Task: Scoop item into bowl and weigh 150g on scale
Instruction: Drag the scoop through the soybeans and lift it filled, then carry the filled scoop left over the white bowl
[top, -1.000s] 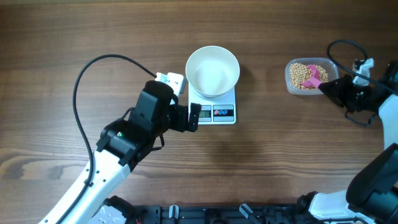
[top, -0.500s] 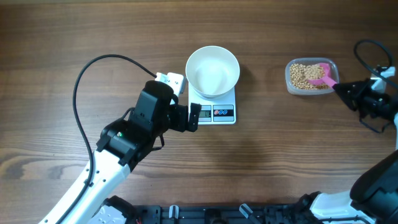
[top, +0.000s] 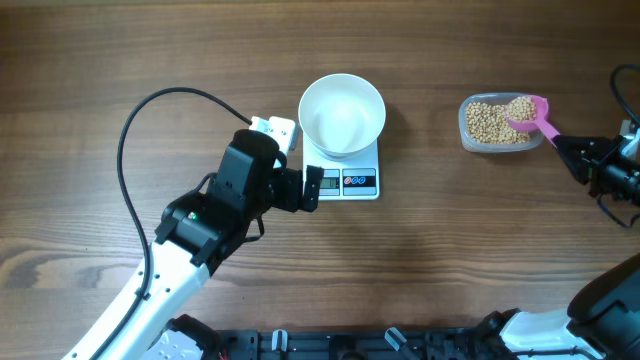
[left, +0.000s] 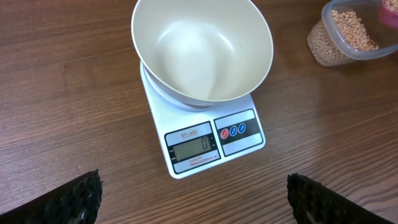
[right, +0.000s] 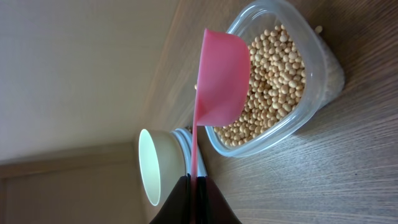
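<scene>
The white bowl (top: 342, 114) sits empty on the white scale (top: 345, 182), whose display (left: 194, 147) reads 0. My left gripper (top: 310, 188) hovers open at the scale's front left corner, and its dark fingertips (left: 74, 199) are wide apart over bare wood. Tan beans (top: 488, 124) fill a clear tub (top: 466, 128) at the right. My right gripper (top: 568, 148) is shut on the thin handle of a pink scoop (top: 528, 108). The scoop's cup (right: 221, 78) hangs over the tub's far right corner, above the beans (right: 273, 81).
A black cable (top: 135, 130) loops over the table left of the left arm. The white camera housing on my left gripper is just left of the bowl. Bare wooden table (top: 440, 230) stretches between the scale and the tub.
My right gripper has drawn back to the right with the scoop, taking its cup from the tub's middle to its far right corner. The left arm has stayed still.
</scene>
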